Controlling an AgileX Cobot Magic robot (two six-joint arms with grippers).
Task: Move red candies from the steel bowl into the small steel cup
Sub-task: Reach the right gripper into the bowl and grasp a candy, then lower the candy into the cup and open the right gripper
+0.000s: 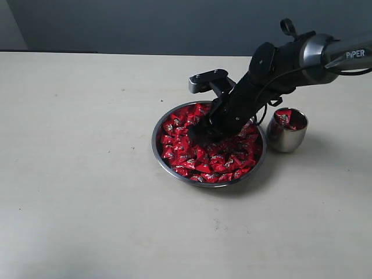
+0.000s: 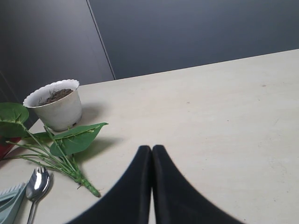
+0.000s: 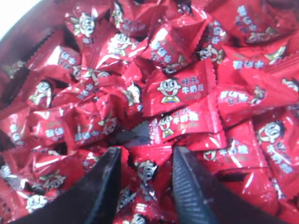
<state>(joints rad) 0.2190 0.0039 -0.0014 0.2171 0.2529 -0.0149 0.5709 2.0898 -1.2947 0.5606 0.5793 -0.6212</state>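
Right wrist view: the small, shiny red wrapped candies (image 3: 177, 88), each with crimped ends and a pale cartoon-face print, lie heaped in the wide, shallow steel bowl (image 1: 156, 139). Some red also shows inside the small rounded steel cup (image 1: 285, 139) just beside the bowl. The right gripper (image 3: 147, 156) is down in the heap, its jaws narrowly apart and straddling one candy, not visibly pressed on it.

The sweets look light, and their foil looks slick, so one could slip out or drag its neighbours up. A hold across the plump middle seems safer than one on the flat crimped ends.

The pale matte tabletop (image 1: 87, 174) meets a dark grey wall (image 1: 145, 23). The left gripper (image 2: 152, 148) has its jaws together, holding nothing, near a white pot of soil (image 2: 53, 105), a green leafy sprig (image 2: 74, 140) and a metal spoon (image 2: 37, 182).
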